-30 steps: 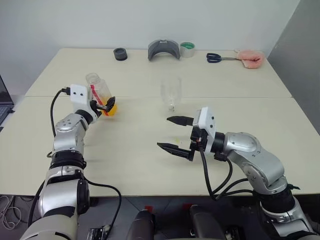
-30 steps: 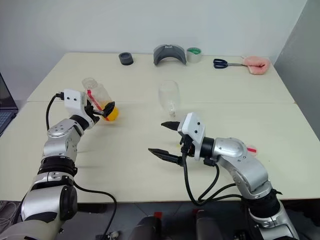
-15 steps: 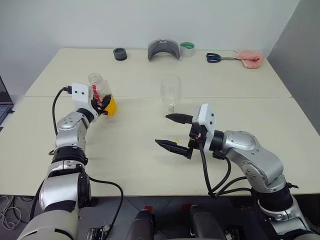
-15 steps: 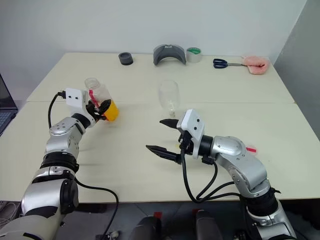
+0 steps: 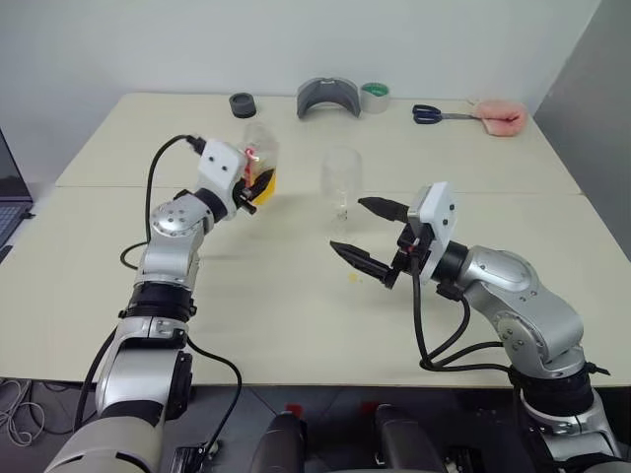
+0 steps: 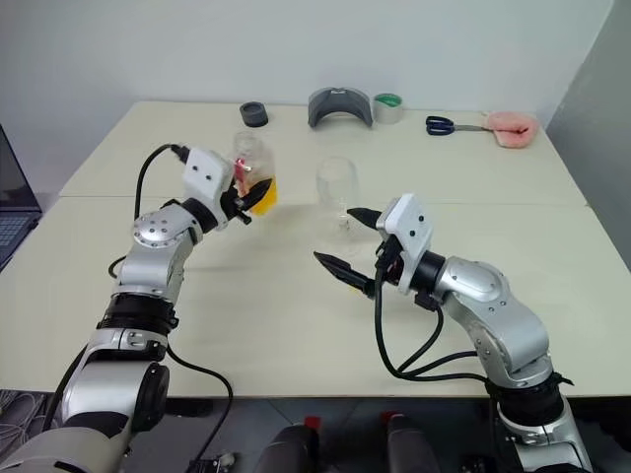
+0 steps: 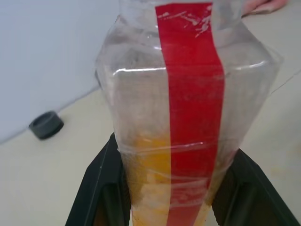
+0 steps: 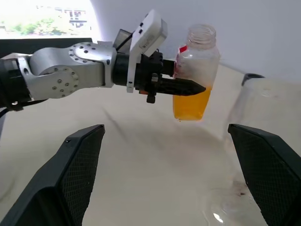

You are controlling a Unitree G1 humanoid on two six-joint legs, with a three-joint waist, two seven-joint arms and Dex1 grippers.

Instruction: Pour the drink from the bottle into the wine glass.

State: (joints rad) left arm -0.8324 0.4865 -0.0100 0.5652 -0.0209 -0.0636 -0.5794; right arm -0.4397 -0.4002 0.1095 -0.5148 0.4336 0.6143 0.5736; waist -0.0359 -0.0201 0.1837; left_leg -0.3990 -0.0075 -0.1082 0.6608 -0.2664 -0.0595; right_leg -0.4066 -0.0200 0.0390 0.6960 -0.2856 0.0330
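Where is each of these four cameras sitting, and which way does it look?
Left eye view: on the head, looking down over the table, both arms showing.
Right eye view: beside it, same scene, slightly shifted.
Left wrist view: on the left arm, looking along its black fingers, which clamp the bottle of orange drink.
Right wrist view: on the right arm, between its spread fingers, facing the left gripper.
Shared: both wrist views and both eye views show the bottle; the wine glass appears in the eye views.

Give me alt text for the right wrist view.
The left gripper holds the uncapped bottle upright above the table, orange drink in its lower part. The wine glass stands close by, between the right gripper's open fingers.
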